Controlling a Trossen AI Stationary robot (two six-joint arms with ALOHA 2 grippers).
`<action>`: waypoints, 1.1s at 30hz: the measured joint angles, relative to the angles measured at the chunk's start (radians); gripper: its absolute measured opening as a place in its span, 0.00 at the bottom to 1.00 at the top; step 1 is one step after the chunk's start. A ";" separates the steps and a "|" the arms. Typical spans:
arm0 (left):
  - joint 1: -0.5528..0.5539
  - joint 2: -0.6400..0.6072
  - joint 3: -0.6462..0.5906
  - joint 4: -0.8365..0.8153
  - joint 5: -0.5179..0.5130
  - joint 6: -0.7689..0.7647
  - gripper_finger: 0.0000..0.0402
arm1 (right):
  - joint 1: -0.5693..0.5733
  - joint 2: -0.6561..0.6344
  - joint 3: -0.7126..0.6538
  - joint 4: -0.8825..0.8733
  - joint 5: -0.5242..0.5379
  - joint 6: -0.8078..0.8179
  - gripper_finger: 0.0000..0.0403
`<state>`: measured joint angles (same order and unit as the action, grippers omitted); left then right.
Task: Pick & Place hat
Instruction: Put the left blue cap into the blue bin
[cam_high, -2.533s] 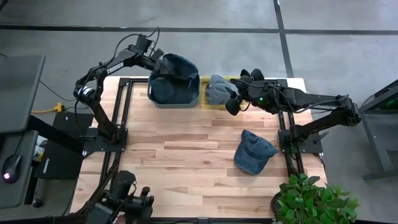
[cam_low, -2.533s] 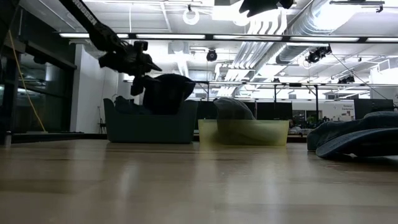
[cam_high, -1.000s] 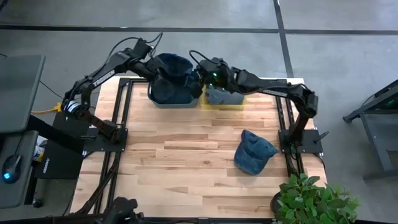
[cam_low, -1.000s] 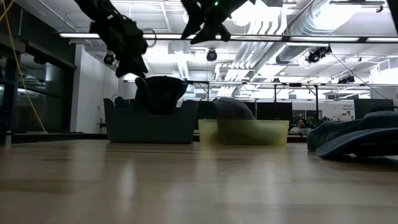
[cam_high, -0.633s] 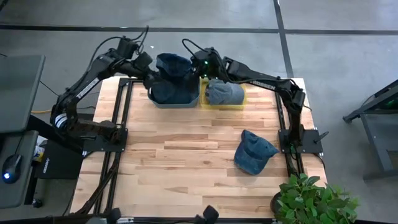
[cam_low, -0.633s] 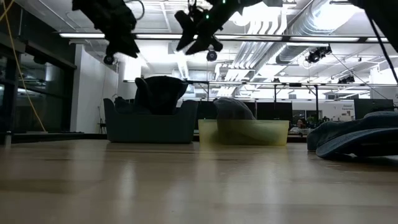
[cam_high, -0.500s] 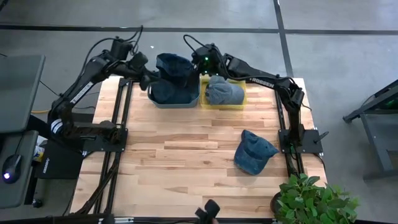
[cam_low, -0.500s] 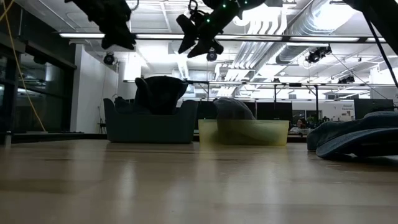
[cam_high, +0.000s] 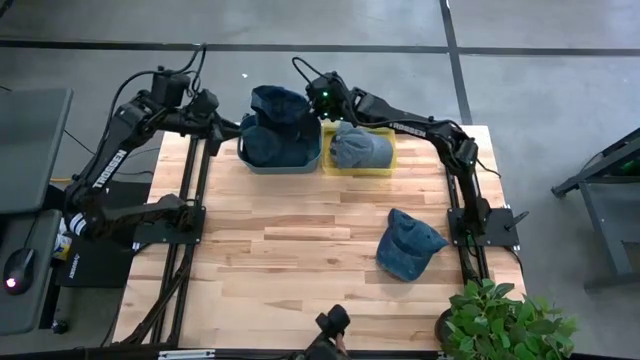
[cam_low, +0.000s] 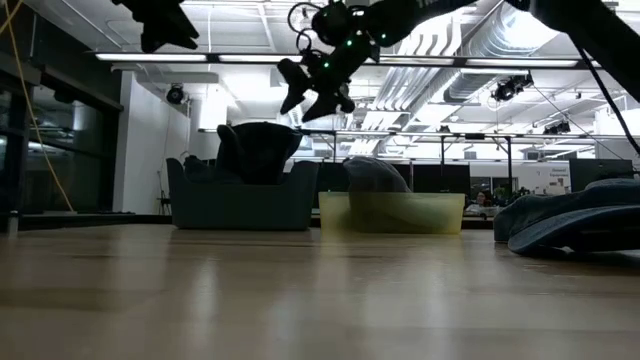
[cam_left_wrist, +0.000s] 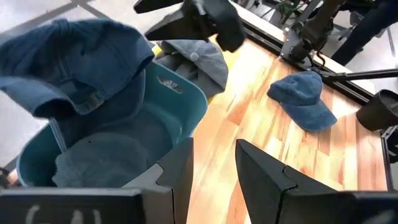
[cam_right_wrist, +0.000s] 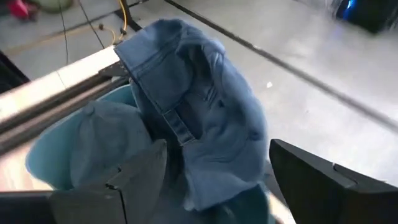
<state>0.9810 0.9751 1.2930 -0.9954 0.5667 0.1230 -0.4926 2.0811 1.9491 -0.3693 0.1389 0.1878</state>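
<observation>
Left gripper (cam_high: 222, 124): had pulled back left, away from the teal bin (cam_high: 245, 158); fingers apart, holding nothing.
Draped hat (cam_high: 280, 104): hung over the bin's far rim, above another hat inside.
Right gripper (cam_high: 322, 104): had moved left to the draped hat; fingers spread wide, empty.
Yellow tray (cam_high: 390, 166): held a grey-blue cap (cam_high: 358, 148).
Third hat (cam_high: 408, 243): unmoved on the table (cam_high: 280, 260), well apart.

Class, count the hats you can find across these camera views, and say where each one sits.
4: one draped over the teal bin's rim, one down inside that bin, one in the yellow bin, one loose on the table. More could be hidden underneath.
</observation>
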 joint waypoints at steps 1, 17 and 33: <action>0.000 -0.004 0.000 -0.012 -0.001 -0.001 0.29 | -0.004 0.008 0.000 0.009 -0.003 0.041 0.70; 0.000 -0.030 0.000 -0.034 -0.001 -0.023 0.29 | -0.068 0.055 0.000 0.078 -0.108 0.160 0.70; 0.000 -0.029 0.000 -0.034 -0.001 -0.024 0.29 | -0.078 0.088 -0.002 0.097 -0.131 0.179 0.61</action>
<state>0.9810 0.9459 1.2930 -1.0294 0.5655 0.0990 -0.5705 2.1689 1.9476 -0.2721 0.0083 0.3664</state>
